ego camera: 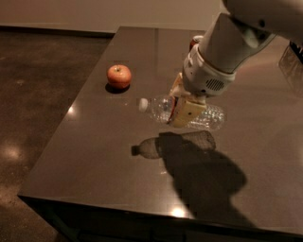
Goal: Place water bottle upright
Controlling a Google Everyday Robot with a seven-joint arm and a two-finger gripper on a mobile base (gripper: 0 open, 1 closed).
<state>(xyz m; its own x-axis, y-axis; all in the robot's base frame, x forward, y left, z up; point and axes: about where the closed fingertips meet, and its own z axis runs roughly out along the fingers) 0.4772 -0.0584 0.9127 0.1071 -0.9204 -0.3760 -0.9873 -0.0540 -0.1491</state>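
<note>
So, starting nearest the camera: the front edge of the dark glossy surface (94, 175) ran along the bottom, with its near left corner poking out over the brown floor (33, 94). That whole front strip was bare apart from a big shadow (199, 179) cast by the arm, so there was loads of open room between the edge and everything else.

Just past that lay the bottle-shaped part of the shadow. Above it the water bottle (156, 108) hung in the air, clear of the surface, roughly horizontal with its white cap (143, 104) pointing left and its base to the right. The pincer (182, 105) was clamped around the bottle's middle, with one beige finger (187, 114) across the near side. It came down from the white arm (222, 52), which reached in from the upper right. The bottle hovered roughly mid-surface, well in from both the left edge and the front edge.

Further back and to the left, an apple (119, 75) rested on the surface, well apart from the bottle and fairly near the left edge. Behind the arm a red can (195, 41) peeked out, mostly hidden, toward the far edge. Beyond that far edge the floor met a pale wall (94, 12). Left of the surface was all open floor.
</note>
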